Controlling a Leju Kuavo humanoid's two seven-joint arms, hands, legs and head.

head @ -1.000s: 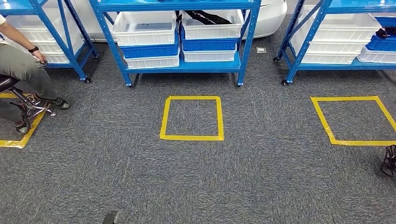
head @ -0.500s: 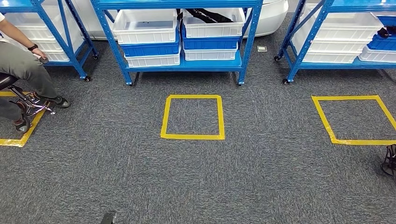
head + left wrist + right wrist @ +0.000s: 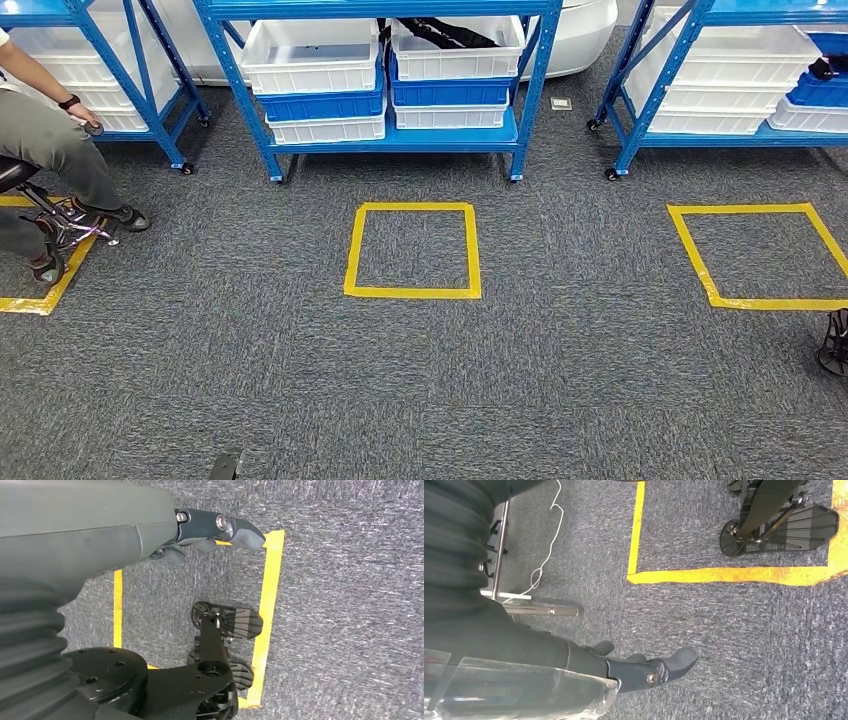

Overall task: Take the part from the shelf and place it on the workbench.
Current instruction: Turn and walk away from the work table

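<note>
Straight ahead and well apart: dark part (image 3: 447,33) in white plastic bin (image 3: 457,40) on blue steel shelf (image 3: 385,70). Left hand (image 3: 210,535) and right hand (image 3: 644,667) hanging over grey carpet, fingers loose, holding nothing; neither plainly nearer.

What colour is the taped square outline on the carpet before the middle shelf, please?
Yellow; the taped square outline shows best in the head view.

No legible text, label, brand, number or sign was found in any view. The bins (image 3: 312,60) on the blue shelf (image 3: 380,140) carried no readable marking. The yellow tape square (image 3: 412,251) on the carpet was plain, without lettering.
</note>
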